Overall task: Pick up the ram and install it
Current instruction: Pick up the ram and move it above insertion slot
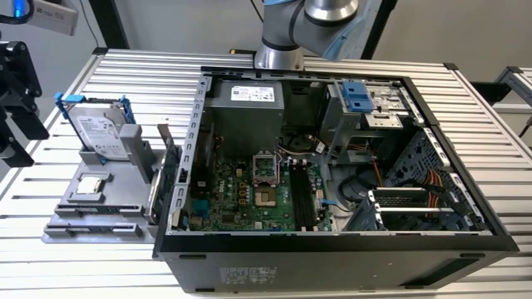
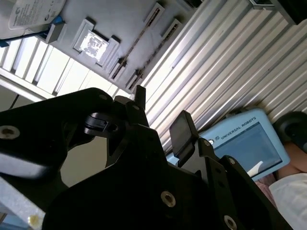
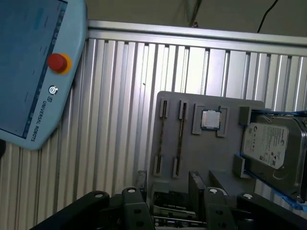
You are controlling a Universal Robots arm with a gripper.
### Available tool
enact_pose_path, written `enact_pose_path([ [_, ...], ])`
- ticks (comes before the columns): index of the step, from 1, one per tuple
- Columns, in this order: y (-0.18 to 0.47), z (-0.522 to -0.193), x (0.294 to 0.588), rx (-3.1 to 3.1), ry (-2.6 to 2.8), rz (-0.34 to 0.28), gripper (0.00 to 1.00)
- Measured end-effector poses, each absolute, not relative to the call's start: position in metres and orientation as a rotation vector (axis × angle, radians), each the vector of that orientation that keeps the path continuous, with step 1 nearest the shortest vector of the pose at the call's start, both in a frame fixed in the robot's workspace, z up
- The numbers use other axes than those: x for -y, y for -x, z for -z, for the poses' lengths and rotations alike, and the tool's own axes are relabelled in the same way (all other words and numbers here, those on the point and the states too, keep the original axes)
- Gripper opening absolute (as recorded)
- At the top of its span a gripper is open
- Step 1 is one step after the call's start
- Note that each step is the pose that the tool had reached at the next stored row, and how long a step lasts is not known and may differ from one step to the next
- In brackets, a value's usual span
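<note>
The ram is not picked up yet, and nothing is put in.
We see the ram standing on its thin edge in the gray holder, right beside a second stick just like it. A little square chip and a hard drive sit further along. Our end effector is near the holder, its fingers apart with nothing between them. The holder rests on the worktop beside the open computer, whose long black slots look empty to us. We think all the work is left.
</note>
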State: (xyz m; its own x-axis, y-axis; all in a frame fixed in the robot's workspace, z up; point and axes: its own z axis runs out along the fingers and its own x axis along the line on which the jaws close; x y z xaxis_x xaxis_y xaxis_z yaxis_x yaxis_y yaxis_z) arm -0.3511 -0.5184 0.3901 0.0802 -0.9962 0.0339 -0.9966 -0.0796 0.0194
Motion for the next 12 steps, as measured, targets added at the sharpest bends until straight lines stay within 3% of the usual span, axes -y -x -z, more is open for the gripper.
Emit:
enact_pose_path([
  [12,0.3511,-0.3843,0.5159,2.106,-2.281,-0.018,1.00],
])
